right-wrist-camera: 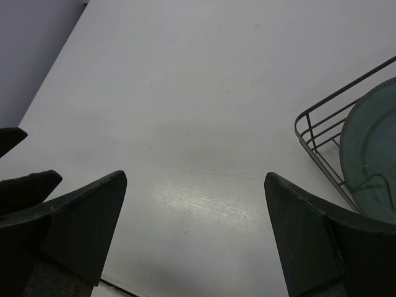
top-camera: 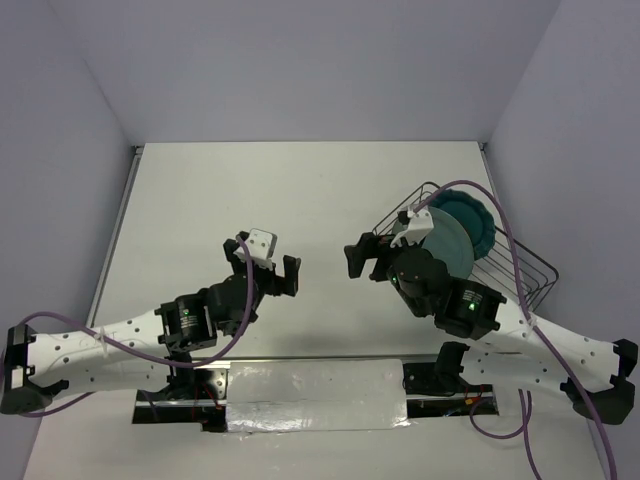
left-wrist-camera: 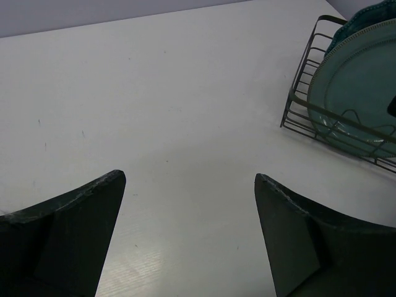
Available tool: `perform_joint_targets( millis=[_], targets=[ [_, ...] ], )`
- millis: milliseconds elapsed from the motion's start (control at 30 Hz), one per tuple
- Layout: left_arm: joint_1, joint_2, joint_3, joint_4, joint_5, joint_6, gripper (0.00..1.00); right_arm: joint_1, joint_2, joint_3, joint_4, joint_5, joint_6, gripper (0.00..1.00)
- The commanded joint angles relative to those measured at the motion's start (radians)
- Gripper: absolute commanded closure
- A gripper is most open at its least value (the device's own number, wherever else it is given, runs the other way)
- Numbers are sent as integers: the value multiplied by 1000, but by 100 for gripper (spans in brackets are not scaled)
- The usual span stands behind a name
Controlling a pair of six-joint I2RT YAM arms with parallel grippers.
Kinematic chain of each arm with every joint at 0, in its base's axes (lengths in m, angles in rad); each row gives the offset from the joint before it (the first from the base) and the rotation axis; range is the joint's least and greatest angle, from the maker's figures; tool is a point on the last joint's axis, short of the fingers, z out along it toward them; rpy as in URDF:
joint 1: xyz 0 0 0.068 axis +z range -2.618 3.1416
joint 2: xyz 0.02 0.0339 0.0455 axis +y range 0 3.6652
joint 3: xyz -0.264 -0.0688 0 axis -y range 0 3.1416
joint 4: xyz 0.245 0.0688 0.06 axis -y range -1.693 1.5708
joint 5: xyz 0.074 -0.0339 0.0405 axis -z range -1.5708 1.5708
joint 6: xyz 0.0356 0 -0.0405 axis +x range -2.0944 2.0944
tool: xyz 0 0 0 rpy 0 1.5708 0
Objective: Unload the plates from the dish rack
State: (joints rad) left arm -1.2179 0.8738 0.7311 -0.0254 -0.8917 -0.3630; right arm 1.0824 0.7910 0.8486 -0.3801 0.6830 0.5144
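Two plates stand on edge in the wire dish rack [top-camera: 528, 266] at the right side of the white table [top-camera: 300, 180], the pale grey-green plate [top-camera: 456, 242] just in front of the dark teal plate [top-camera: 482, 216] with the scalloped rim. The right gripper [top-camera: 367, 253] hangs above the table just left of the rack, its jaws spread wide and holding nothing. The left gripper [top-camera: 264, 263], well apart from the rack near the table's middle, is likewise wide open and empty, facing its partner across bare tabletop.
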Motion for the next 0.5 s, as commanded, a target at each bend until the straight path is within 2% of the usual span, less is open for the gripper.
perform_joint_targets(
  millis=[0,167,300,467],
  targets=[
    [4,7,10,35,-56,18,2,7,1,18,50,24,-10,0],
    [4,-12,-31,90,-87,36,2,5,42,38,46,29,-50,0],
    [4,-35,-79,159,-90,82,3,5,59,66,66,26,-131,8],
    [4,-53,-111,202,-136,96,4,-18,15,164,-14,49,-358,10]
  ],
)
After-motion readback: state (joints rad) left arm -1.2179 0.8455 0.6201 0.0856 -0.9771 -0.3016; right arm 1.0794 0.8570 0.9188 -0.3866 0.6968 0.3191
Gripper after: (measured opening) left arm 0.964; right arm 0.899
